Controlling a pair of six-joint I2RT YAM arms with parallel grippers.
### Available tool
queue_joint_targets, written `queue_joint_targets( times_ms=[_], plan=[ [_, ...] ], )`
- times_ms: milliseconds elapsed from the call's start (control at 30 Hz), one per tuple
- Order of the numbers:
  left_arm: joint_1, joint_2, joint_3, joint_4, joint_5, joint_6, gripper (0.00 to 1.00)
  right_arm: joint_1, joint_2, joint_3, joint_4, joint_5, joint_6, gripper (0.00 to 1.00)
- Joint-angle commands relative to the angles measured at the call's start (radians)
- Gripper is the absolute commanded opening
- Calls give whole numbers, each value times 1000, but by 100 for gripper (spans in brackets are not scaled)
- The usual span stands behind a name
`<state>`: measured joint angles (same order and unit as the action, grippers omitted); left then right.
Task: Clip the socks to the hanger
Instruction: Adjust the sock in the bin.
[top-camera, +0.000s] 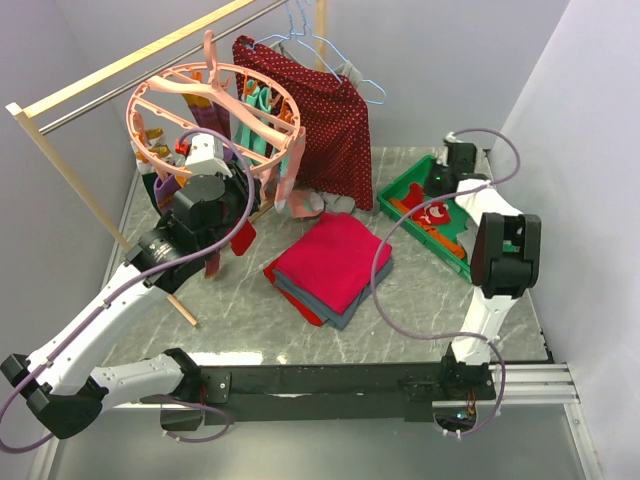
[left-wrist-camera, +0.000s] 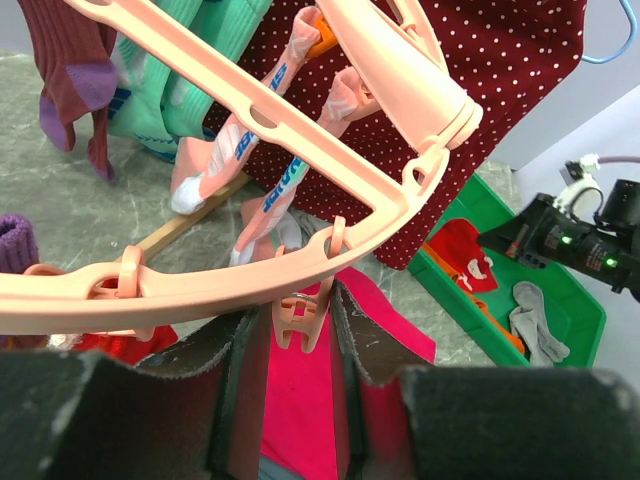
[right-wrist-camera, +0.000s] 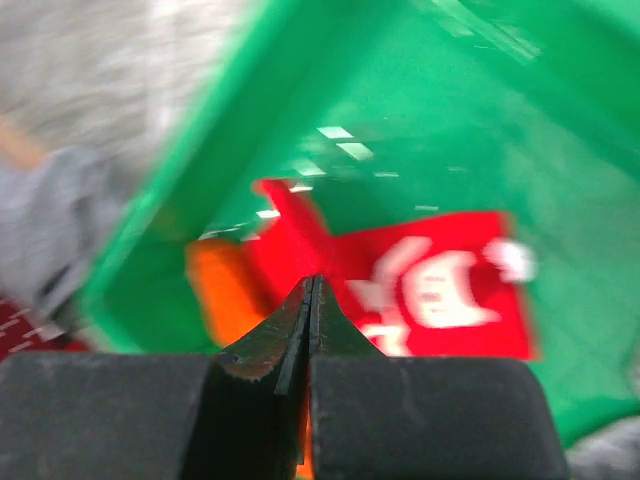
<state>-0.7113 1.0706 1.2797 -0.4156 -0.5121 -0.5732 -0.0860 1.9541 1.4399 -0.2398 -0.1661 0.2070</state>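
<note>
Socks (left-wrist-camera: 185, 60) are found in two places: several are pinned to the hanger (left-wrist-camera: 250, 270), and others lie in a green tray (top-camera: 400, 195) well to the right of the hanger. On the hanger, a teal pair, a maroon sock (left-wrist-camera: 70, 70) with a purple band and pale pink striped ones (left-wrist-camera: 225, 160) are seen dangling from its clips. The hanger itself is hooked on a metal rod (top-camera: 130, 65) above the bench (top-camera: 240, 310).

The left claw (left-wrist-camera: 300, 335) is raised under the hanger's outer ring and is narrowed onto one empty clip (left-wrist-camera: 298, 318), with a finger pressed on each side of it. Much of the hanger's near side is hidden from the top camera by this arm.

The right claw (right-wrist-camera: 312, 300) is held over the tray, its jaws pressed fully together with nothing seen between them. Just under it a red sock (right-wrist-camera: 430, 285) with white marks is spread flat, an orange piece (right-wrist-camera: 220, 290) touching its left edge. A grey sock (left-wrist-camera: 535, 322) lies at the tray's near end.

Behind the hanger and to its right, a dark red dotted garment (top-camera: 325, 115) is hung, with thin blue wire hangers (top-camera: 310, 40) above it. A folded red and grey cloth stack (top-camera: 335, 265) rests on the bench between the hanger and the tray.
</note>
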Motion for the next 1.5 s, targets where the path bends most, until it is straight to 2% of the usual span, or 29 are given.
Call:
queue_joint_targets(
  times_ms=[0, 100, 133, 200, 233, 300, 500, 600, 733, 1367, 1467],
  plan=[
    [-4, -17, -6, 14, 20, -7, 1, 57, -84, -61, 82, 7, 1, 0],
    [-2, -21, -6, 15, 18, -4, 1, 58, -101, -107, 114, -13, 51, 0],
    [-4, -23, -8, 15, 18, -4, 1, 60, -106, -117, 119, -7, 57, 23],
    [-2, -29, -11, 17, 15, -1, 1, 57, -118, -139, 122, 43, 69, 40],
    [-2, -32, -13, 20, 14, -1, 1, 57, -122, -147, 122, 65, 72, 56],
    [-4, -37, -19, 21, 14, -1, 1, 55, -144, -177, 129, 112, 84, 61],
    [-2, -40, -22, 21, 15, -1, 1, 29, -199, -240, 151, 267, 198, 61],
    [-4, -46, -28, 26, 14, -1, 1, 22, -153, -191, 68, 332, 238, 61],
    [-2, -49, -28, 20, 11, -1, 1, 12, -124, -182, 46, 393, 267, 61],
    [-2, -58, -34, 28, 11, 1, 1, -26, 146, 122, -234, 344, 290, 60],
    [-4, -58, -34, 26, 11, 3, 1, -28, 164, 137, -256, 336, 284, 56]
  ],
)
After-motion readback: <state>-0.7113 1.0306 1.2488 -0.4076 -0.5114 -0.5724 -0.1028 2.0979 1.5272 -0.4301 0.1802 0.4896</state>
